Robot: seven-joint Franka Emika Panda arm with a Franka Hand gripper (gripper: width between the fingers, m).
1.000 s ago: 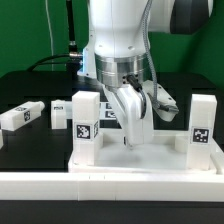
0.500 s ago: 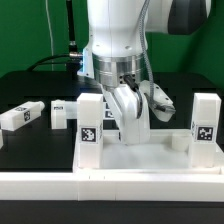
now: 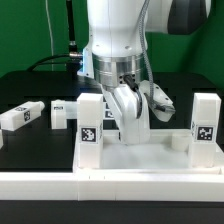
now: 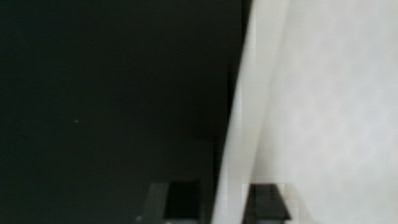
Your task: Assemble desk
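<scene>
The white desk top (image 3: 140,157) lies as a shallow tray near the front of the table. Two white tagged legs stand upright in its front corners, one on the exterior view's left (image 3: 89,122) and one on the right (image 3: 205,124). My gripper (image 3: 134,133) reaches straight down to the tray's far rim. In the wrist view the gripper (image 4: 228,203) has a dark finger on each side of the thin white rim (image 4: 238,110) and is closing on it. Two more legs (image 3: 20,115) (image 3: 62,112) lie loose on the black table at the left.
A low white border wall (image 3: 110,186) runs along the front edge, right before the desk top. A tagged piece (image 3: 110,114) shows behind the left upright leg, mostly hidden by it and the gripper. Cables hang at the back left.
The front of the desk top, with both upright legs, has shifted slightly toward the exterior view's right. It has stayed still over the last half second.
</scene>
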